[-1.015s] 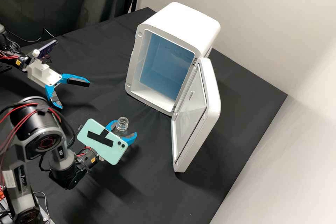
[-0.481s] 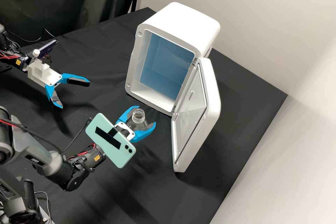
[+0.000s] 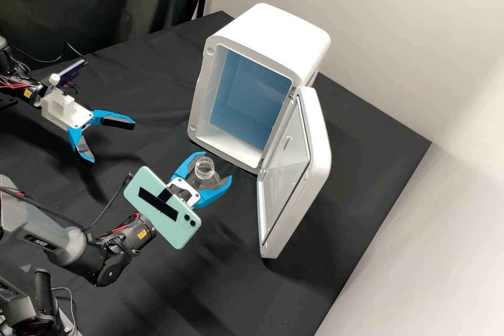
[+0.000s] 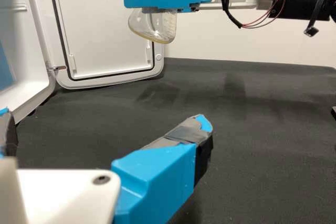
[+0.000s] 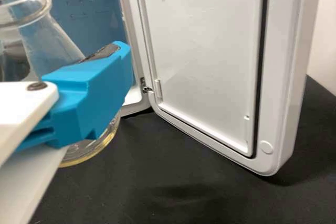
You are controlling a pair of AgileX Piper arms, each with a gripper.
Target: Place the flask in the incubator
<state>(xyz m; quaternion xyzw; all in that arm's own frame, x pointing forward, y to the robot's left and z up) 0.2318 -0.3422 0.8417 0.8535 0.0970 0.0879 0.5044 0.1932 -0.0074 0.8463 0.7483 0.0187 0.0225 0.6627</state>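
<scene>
Black table (image 3: pixel 367 131) carries the white incubator (image 3: pixel 278 31), tipped back a little, blue chamber (image 3: pixel 247 100) facing the arms. Its door (image 3: pixel 302 168) is swung fully open to one side, so the mouth is unobstructed. The left pincer (image 3: pixel 111 142) hangs well apart from the incubator with its fingers spread wide, holding nothing. The right pincer (image 3: pixel 210 174) is closed around the clear conical flask (image 3: pixel 203 167), gripping it at the shoulder below the neck. The flask is mouth up and, per the left wrist view, lifted off the table, just in front of the lower lip of the opening but not yet past it. Step in hand, as judged: carry to insertion — grasp done, placement not. The next move calls for raising the flask base above the lip, advancing straight into the chamber clear of the door hinge, then lowering onto the chamber floor before letting go.
</scene>
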